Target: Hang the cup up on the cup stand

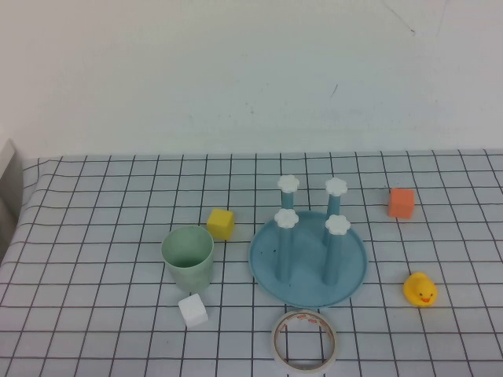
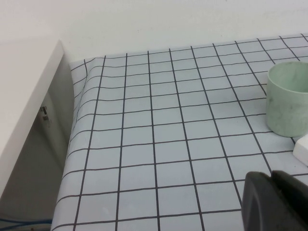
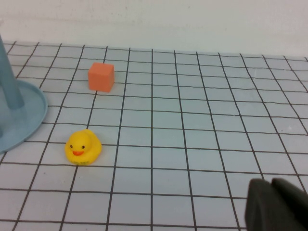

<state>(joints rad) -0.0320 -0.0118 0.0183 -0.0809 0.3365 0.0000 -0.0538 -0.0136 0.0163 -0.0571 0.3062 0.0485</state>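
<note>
The pale mint-green cup (image 1: 188, 258) stands upright, mouth up, on the checked cloth left of the cup stand (image 1: 308, 253); it also shows in the left wrist view (image 2: 288, 98). The stand is a round blue dish with four upright blue pegs under white flower caps, and its base edge (image 3: 19, 118) shows in the right wrist view. Neither arm appears in the high view. My left gripper (image 2: 271, 177) is shut and holds nothing, high over the cloth, well short of the cup. My right gripper (image 3: 271, 184) is shut and holds nothing, apart from the stand.
A yellow cube (image 1: 221, 223) lies behind the cup and a white cube (image 1: 192, 311) in front of it. A white tape ring (image 1: 305, 341) lies before the stand. An orange cube (image 1: 401, 203) and a yellow duck (image 1: 420, 290) sit to the right. The cloth's left edge (image 2: 72, 144) drops off.
</note>
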